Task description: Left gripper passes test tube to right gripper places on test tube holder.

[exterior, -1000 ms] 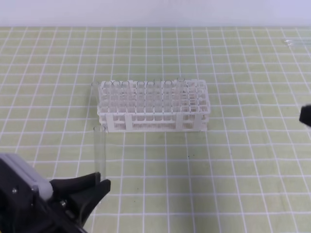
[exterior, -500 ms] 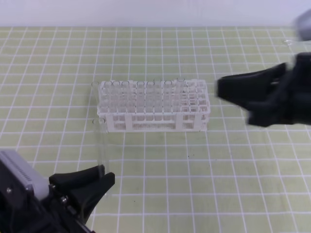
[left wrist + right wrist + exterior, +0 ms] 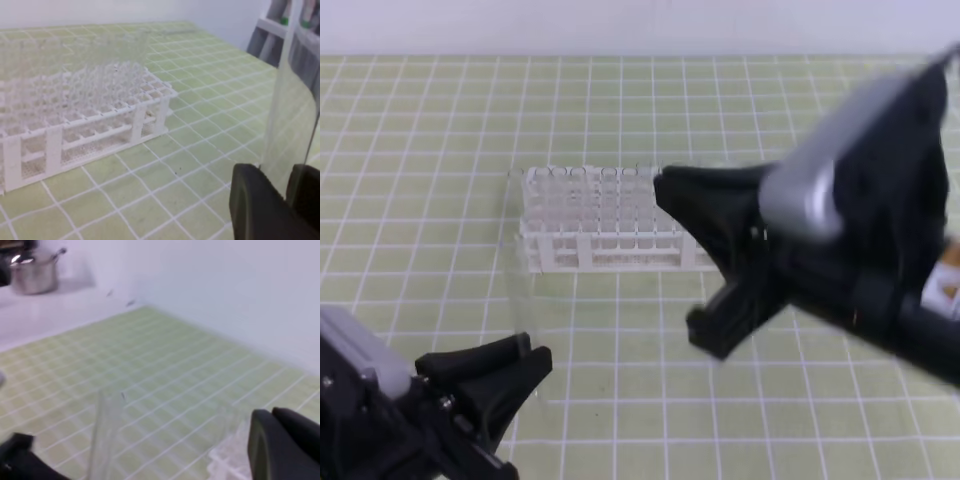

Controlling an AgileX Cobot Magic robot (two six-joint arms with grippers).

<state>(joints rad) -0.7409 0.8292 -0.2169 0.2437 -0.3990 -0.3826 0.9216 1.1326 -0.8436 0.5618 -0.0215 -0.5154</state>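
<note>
Test tube stands upright in our left gripper, pinched near its base. We judge it light, rigid, slick and breakable, so we take it mid-length, gently. Our right gripper, jaws pressed together, hangs well apart from it. The test tube holder seems to hold several clear tubes.

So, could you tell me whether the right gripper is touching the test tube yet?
Apart. In the right wrist view the right gripper sits low right while the test tube stands well to its left, with green mat between.
</note>
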